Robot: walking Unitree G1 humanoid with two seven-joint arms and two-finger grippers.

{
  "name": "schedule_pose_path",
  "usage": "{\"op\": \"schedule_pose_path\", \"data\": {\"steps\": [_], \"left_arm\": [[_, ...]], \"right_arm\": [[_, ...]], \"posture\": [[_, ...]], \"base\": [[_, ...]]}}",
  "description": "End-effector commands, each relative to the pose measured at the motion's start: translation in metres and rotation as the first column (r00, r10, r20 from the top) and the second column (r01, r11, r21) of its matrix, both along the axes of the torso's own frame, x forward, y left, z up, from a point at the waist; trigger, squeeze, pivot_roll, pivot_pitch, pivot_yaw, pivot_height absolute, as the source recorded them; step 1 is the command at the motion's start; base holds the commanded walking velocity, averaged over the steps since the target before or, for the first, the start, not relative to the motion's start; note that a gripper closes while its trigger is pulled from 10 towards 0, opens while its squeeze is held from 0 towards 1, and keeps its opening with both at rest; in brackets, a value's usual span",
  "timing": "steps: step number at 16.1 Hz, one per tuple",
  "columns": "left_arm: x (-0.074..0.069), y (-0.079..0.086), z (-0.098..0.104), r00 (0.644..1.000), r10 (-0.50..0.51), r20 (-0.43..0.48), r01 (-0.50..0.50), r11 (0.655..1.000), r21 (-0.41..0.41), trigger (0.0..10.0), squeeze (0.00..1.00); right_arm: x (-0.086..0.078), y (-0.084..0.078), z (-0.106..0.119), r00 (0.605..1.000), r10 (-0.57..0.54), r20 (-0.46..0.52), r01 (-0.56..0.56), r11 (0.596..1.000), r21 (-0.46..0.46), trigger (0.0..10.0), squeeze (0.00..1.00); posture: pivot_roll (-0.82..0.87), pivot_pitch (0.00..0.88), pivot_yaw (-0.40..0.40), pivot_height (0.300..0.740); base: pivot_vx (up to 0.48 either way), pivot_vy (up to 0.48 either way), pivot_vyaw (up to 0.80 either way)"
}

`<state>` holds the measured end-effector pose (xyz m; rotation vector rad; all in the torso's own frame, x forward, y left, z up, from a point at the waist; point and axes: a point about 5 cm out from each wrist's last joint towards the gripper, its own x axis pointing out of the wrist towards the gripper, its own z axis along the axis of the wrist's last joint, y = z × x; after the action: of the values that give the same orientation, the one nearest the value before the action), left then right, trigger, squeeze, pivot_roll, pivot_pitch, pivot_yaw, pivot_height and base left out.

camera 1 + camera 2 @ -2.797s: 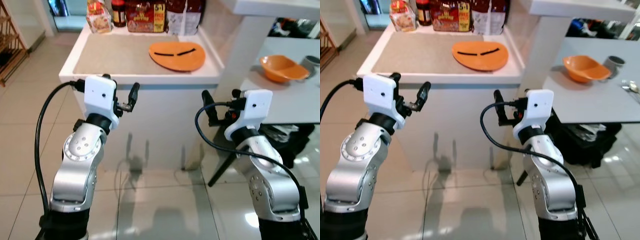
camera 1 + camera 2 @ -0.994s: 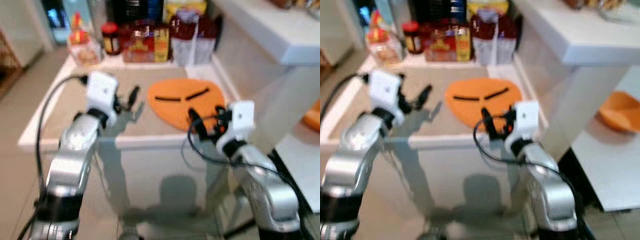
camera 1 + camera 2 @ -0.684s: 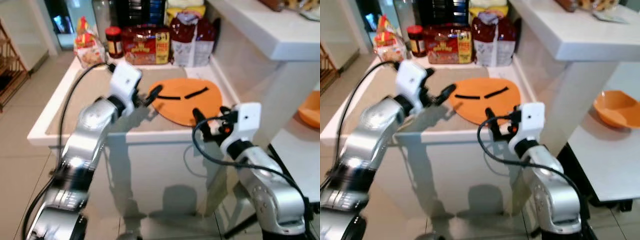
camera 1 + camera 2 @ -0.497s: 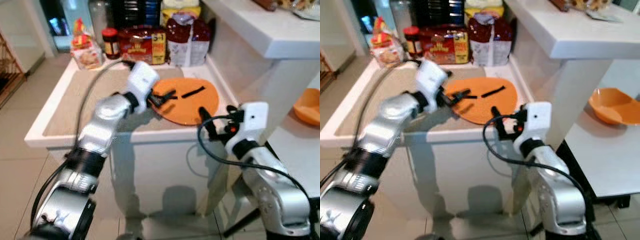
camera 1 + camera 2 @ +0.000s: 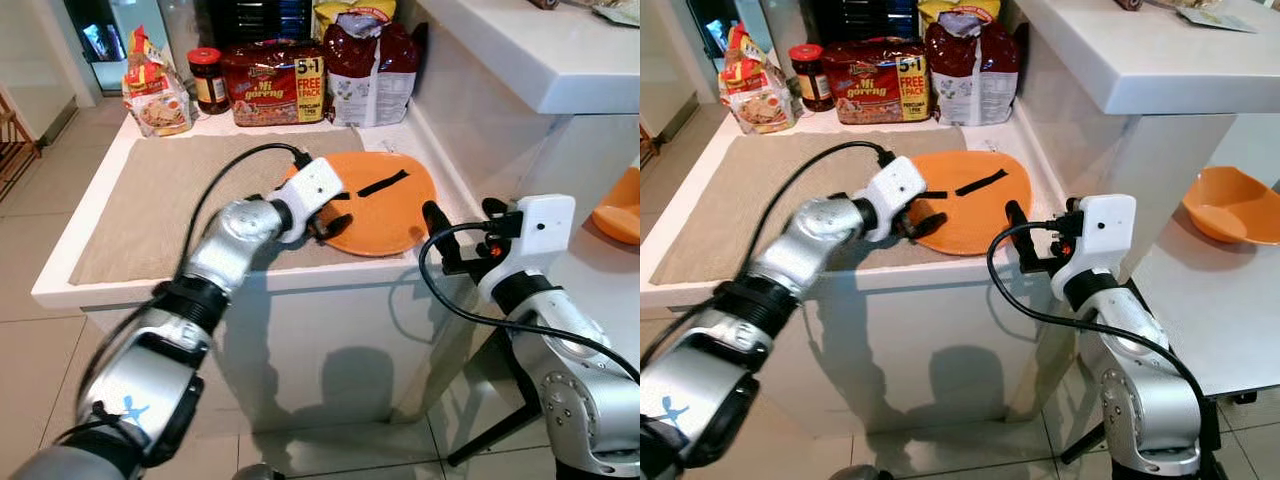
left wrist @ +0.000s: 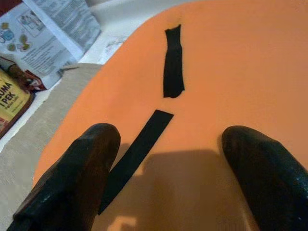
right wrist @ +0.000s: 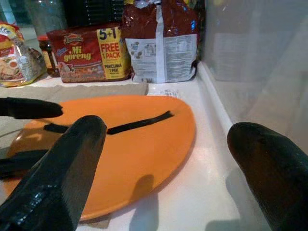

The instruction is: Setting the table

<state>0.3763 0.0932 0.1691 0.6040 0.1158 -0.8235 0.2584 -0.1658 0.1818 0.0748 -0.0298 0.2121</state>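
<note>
Left pincer (image 6: 163, 159) has reached onto the orange plate (image 5: 395, 205) since earlier — fingers spread, gripping nothing. Right pincer (image 7: 168, 163) likewise open. Plate looks rigid, thin, slick — best pinched at its near rim.

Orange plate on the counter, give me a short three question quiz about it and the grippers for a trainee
1. True or false: the left gripper is open over the orange plate.
2. What marks the plate's surface?
3. Which lies nearer the plate: A, the red noodle pack, or B, the orange bowl?

Key: 1 true. 2 two black strips. 3 A.
</note>
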Motion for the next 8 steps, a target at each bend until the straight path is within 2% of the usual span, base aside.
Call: {"op": "schedule_pose_path", "data": {"steps": [1, 6, 8], "left_arm": [[-0.004, 0.010, -0.004, 0.998, -0.030, -0.047, 0.032, 0.998, 0.055, 10.0, 0.00], [-0.009, 0.050, 0.011, 0.999, -0.036, -0.025, 0.039, 0.990, 0.138, 10.0, 0.00], [-0.007, 0.055, 0.021, 1.000, 0.017, 0.026, -0.019, 0.998, 0.055, 10.0, 0.00]], "right_arm": [[-0.003, -0.004, 0.003, 1.000, -0.004, 0.007, 0.004, 1.000, -0.001, 10.0, 0.00], [0.001, -0.005, 0.002, 1.000, 0.015, -0.004, -0.015, 1.000, -0.006, 10.0, 0.00], [0.002, -0.003, -0.001, 0.999, 0.032, -0.025, -0.032, 0.999, 0.014, 10.0, 0.00]], "posture": [[0.00, 0.014, 0.024, 0.740], [0.02, 0.010, 0.006, 0.740], [0.02, 0.006, -0.001, 0.740]], "base": [[0.000, 0.000, 0.00], [0.000, 0.000, 0.00], [0.000, 0.000, 0.00]]}}
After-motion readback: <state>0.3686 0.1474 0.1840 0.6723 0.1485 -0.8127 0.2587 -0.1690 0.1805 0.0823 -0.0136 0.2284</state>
